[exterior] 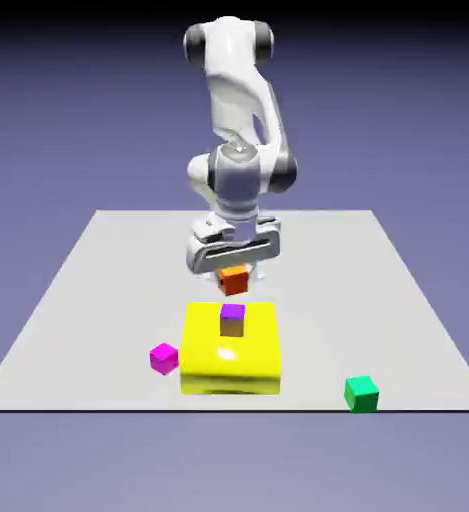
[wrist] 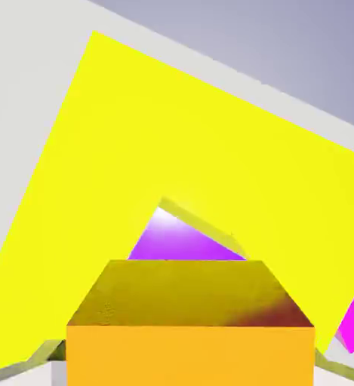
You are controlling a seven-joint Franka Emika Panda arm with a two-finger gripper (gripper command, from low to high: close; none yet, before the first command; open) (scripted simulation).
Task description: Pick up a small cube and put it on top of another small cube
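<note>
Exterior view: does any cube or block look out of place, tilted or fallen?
Nothing stands out. The purple-topped cube sits upright on the flat yellow block. The orange cube hangs level in the gripper, above it. The magenta cube and green cube rest flat on the table.

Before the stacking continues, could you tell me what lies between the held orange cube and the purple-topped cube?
Nothing: the exterior view shows only bare air between orange cube and purple-topped cube.

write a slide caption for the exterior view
Pincer holding an orange cube above a purple-topped cube on a flat yellow block.
</note>
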